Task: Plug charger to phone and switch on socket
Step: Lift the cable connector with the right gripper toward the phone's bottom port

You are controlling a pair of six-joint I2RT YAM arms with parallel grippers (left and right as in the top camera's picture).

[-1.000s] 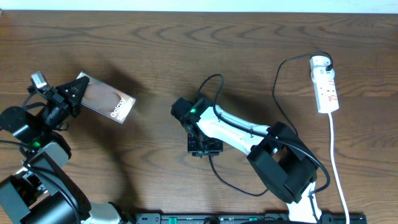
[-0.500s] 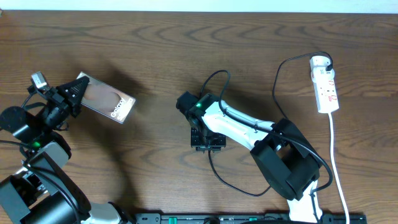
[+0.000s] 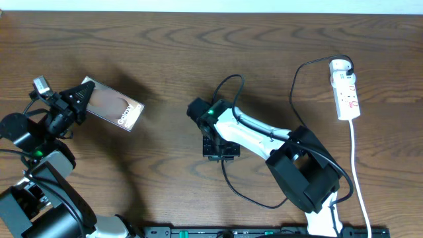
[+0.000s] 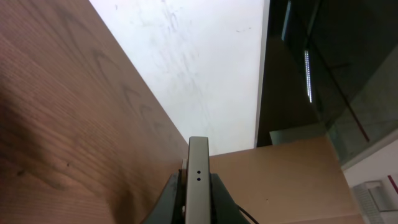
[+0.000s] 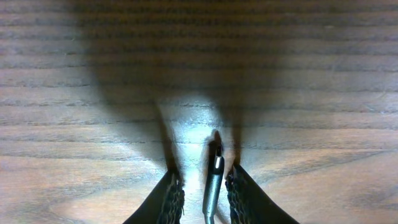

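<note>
Currently at pickup of charger [image 5: 213, 180] plug tip; plug-in and switch-on not yet done. Rt gripper [image 3: 218, 151] at frame centre in overhead, wrist pitched straight down at table [image 3: 165, 39], forearm running back to lower right. Per rt wrist view: plug tip upright betw. fingers [image 5: 173, 198], gap visible on left side, so jaws apart, not clamped; contact on right side prob. none, though shadow hampers check. Lt gripper [image 3: 80, 100] at upper left, clamped on short end of phone [image 3: 114, 106], free end pointing toward frame centre; thin edge w/ two small holes shown in lt wrist view. Socket [image 3: 346, 92] at upper right, well apart from both arms. Next: close squarely on tip, lift w/o twisting cable, carry left, align w/ phone port. Switch press last.
</note>
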